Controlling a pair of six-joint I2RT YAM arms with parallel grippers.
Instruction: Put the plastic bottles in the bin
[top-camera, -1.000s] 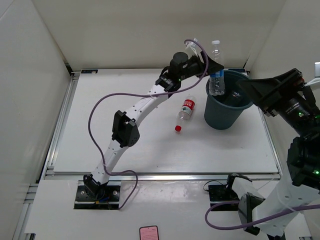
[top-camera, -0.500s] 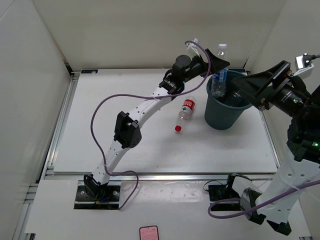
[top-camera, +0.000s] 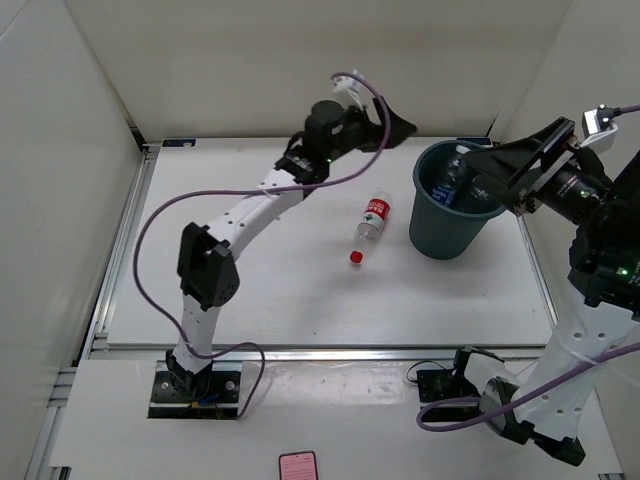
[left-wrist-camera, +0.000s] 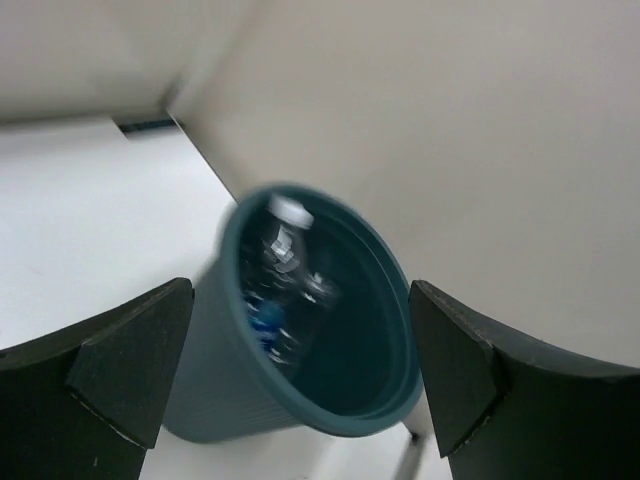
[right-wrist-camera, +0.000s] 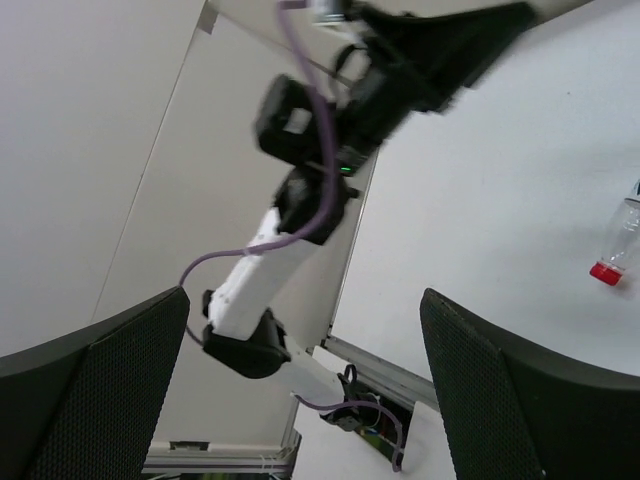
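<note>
Left gripper (top-camera: 400, 128): jaws wide apart, nothing between them. It hangs high near the back wall, just left of the bin (top-camera: 440, 232). The left wrist view looks down past both fingers into the bin's mouth.

Right gripper (top-camera: 485, 175): jaws spread too, empty, poised over the bin's right rim.

Bottles in the bin (left-wrist-camera: 280, 290): a blue label and at least two necks show. The exact count can't be made out.

Red-labelled bottle (top-camera: 372, 222): lies on its side on the table (top-camera: 300, 290), just left of the bin and not touching it. Its red cap (top-camera: 355, 257) points toward the arms.

Step in hand, as I judge it: the left arm goes for this bottle.
- Come down from above with the jaws turned across the body.
- Close on the label band, not on the neck or cap. A round bottle will likely roll if nudged from one side.
- Grip gently, since thin plastic should buckle.
- Lift above the rolled rim before moving sideways.
- Let go only over the mouth, clear of the right gripper.
</note>
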